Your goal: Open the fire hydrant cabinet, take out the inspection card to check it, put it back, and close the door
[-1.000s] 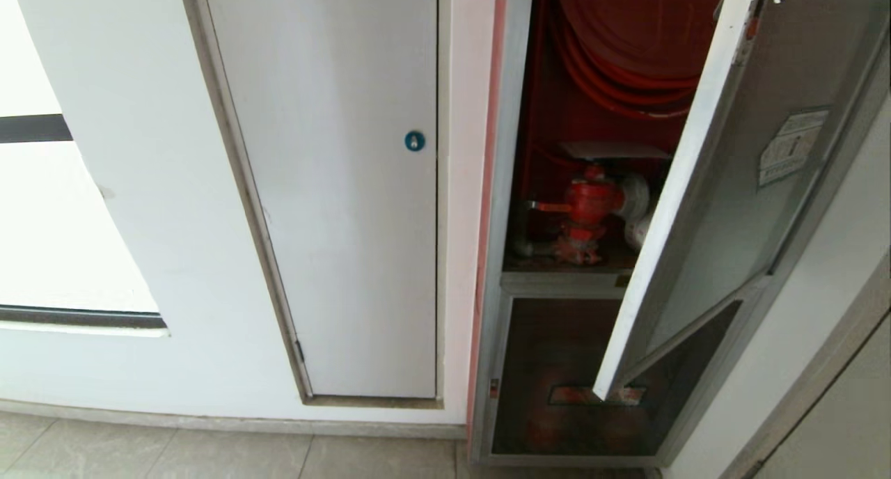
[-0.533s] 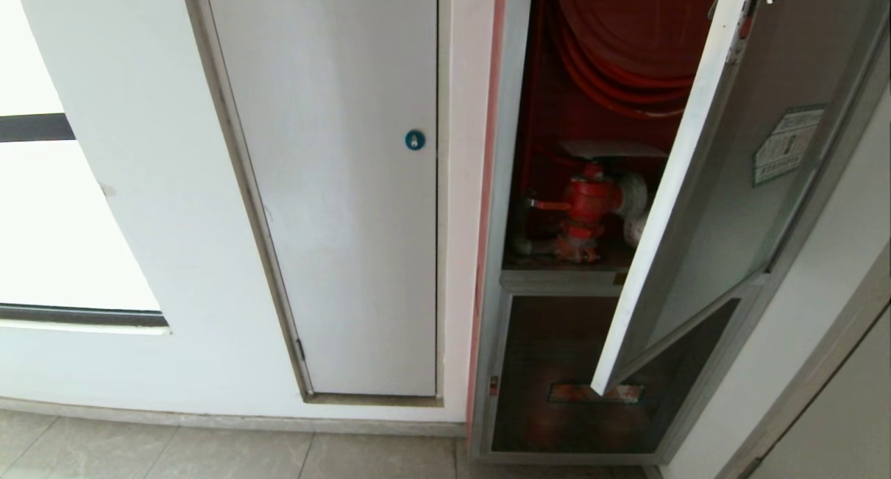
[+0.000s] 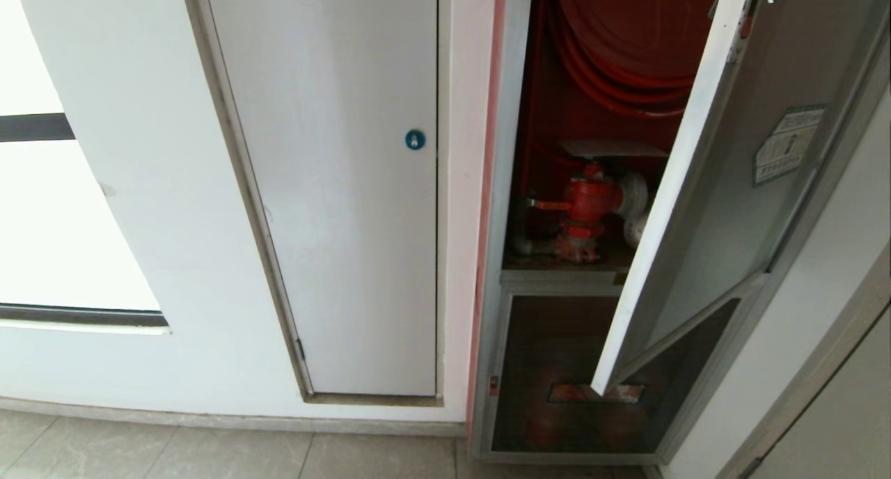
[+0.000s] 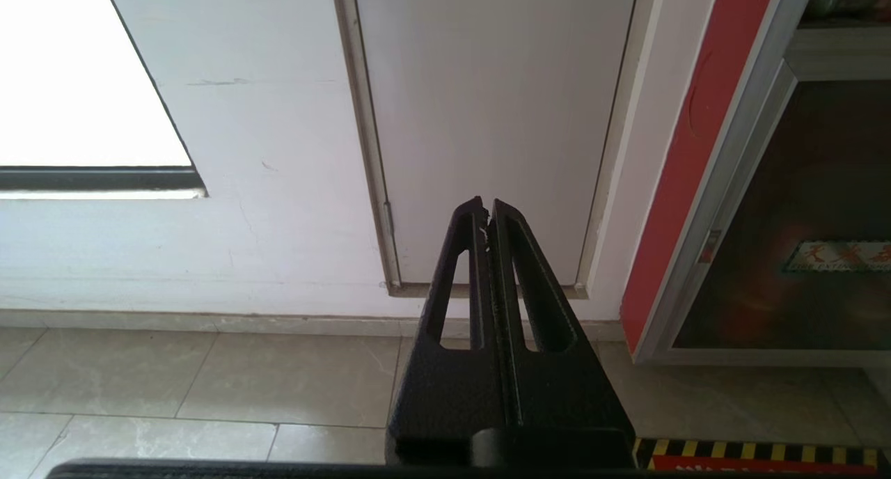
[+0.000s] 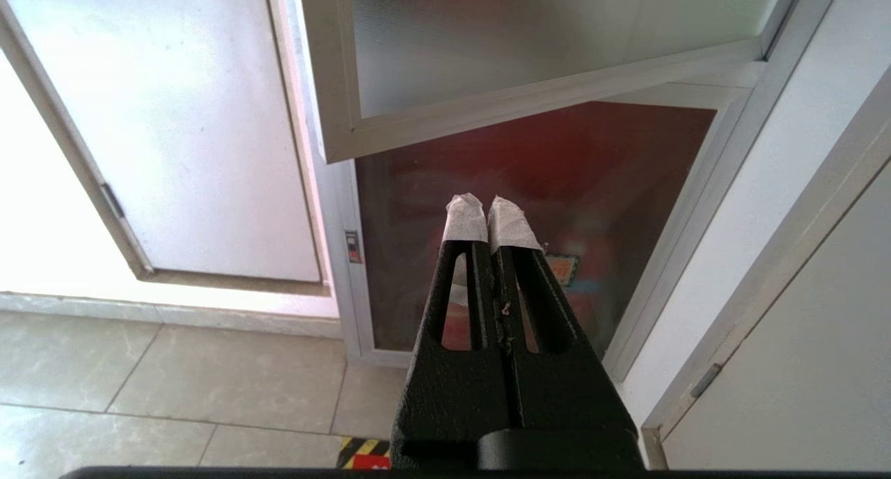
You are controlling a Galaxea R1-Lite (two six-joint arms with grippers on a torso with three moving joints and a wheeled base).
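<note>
The fire hydrant cabinet (image 3: 511,152) stands partly open, red inside, with the hose reel (image 3: 626,26) above a red valve (image 3: 588,200). A pale flat inspection card (image 3: 612,149) lies level just above the valve. The door (image 3: 738,186) hangs ajar, swung out on its right side, with a sticker (image 3: 786,145) on the glass. Neither gripper shows in the head view. My left gripper (image 4: 487,204) is shut and empty, held low before the white door (image 4: 494,117). My right gripper (image 5: 485,200), with taped tips, is shut and empty below the door's lower corner (image 5: 334,145).
A white door with a blue lock (image 3: 415,140) fills the wall left of the cabinet. A smaller dark glass panel (image 3: 557,367) sits under the open compartment. Tiled floor (image 3: 278,458) runs along the wall. Another pale door frame (image 5: 766,312) stands at the far right.
The whole head picture shifted very slightly early on, then held still. The open cabinet door also moved slightly left; nothing else visibly moved.
</note>
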